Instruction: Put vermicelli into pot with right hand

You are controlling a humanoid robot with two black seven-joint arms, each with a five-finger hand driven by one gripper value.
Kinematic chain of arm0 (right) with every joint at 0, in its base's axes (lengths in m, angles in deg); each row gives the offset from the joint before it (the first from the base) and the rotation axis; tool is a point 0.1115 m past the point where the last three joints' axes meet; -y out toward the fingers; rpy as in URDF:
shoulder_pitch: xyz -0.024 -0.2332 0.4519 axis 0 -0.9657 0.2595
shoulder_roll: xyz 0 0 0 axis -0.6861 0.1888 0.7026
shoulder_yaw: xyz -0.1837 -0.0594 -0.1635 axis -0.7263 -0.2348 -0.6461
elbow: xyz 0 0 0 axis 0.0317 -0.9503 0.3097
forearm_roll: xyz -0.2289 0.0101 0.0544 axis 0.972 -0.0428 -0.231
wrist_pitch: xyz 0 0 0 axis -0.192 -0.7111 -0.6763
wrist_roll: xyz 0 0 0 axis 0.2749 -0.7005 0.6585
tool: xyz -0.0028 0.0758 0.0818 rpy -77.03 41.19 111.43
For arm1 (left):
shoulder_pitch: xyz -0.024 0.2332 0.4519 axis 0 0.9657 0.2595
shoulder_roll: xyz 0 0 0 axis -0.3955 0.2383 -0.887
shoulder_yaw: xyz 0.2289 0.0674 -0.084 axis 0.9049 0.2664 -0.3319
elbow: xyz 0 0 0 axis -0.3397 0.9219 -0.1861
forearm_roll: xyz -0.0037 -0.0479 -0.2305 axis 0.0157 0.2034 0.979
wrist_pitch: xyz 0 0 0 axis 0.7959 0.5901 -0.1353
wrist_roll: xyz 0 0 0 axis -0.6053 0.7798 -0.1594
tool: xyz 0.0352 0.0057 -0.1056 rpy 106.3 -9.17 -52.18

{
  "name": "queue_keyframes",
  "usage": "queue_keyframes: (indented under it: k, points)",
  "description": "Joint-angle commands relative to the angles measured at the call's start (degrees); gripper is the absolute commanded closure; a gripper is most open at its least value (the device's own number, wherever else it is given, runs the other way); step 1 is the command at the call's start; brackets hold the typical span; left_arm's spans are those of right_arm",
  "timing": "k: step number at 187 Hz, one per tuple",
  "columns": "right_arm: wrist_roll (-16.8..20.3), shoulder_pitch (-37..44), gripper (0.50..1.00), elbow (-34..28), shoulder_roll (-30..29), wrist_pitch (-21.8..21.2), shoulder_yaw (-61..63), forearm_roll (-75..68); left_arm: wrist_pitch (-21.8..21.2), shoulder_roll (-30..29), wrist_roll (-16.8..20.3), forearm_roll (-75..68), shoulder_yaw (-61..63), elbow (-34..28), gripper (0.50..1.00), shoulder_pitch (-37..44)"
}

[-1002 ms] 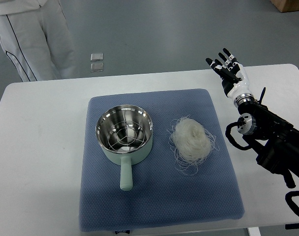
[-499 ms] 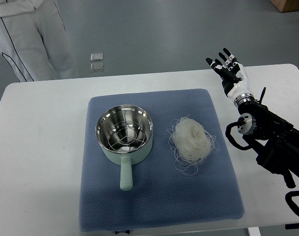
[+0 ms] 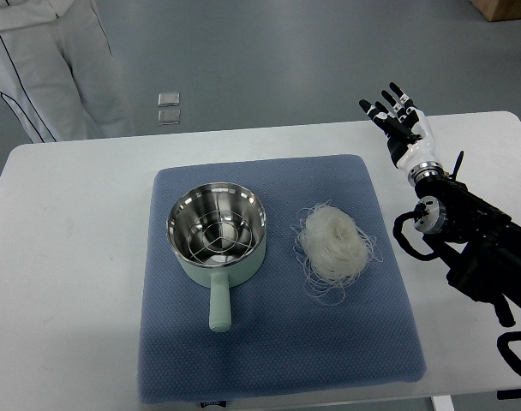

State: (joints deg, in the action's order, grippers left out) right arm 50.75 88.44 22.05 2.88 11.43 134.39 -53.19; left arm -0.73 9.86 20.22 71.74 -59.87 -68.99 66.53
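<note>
- The white counter (image 3: 72, 257) fills most of the view, its far edge running just short of where the fingers reach.
- A blue quilted mat (image 3: 278, 342) lies across the middle of the counter, well to the left of the fingers and nearer the robot's side.
- A person in light grey trousers (image 3: 59, 68) stands on the floor beyond the counter, far off to the left of the fingers.
- The right arm (image 3: 475, 244), black and jointed, comes in from the right edge and angles up toward the counter's far right corner.
- The pot (image 3: 218, 231), pale green outside and shiny steel inside with a wire rack in it, sits on the mat's left half, well apart from the fingers, its handle pointing toward the robot.
- The vermicelli (image 3: 333, 244) is a loose whitish nest on the mat just right of the pot, between pot and arm, below and left of the fingers and not touched by them.
- The right hand (image 3: 399, 124) is raised over the far right of the counter, its fingers (image 3: 389, 94) spread wide and straight, holding nothing.
- Two small square pieces (image 3: 168, 108) lie on the floor beyond the counter, far left of the fingers.
</note>
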Motion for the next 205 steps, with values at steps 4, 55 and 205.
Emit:
queue_keyframes:
  k: [4, 55, 205]
  points:
    - [0.0, 0.0, 0.583, -0.2, 0.2, -0.2, -0.1, 0.0, 0.0, 0.0, 0.0, 0.0, 0.0, 0.0, 0.5, 0.0]
    - [0.1, 0.2, 0.583, -1.9, 1.6, -0.8, -0.6, 9.1, 0.0, 0.0, 0.0, 0.0, -0.1, 0.0, 0.5, -0.1]
    - [-0.3, 1.2, 0.585, -28.3, 28.1, -22.9, -6.2, 67.6, 0.0, 0.0, 0.0, 0.0, -0.1, 0.0, 0.5, -0.1]
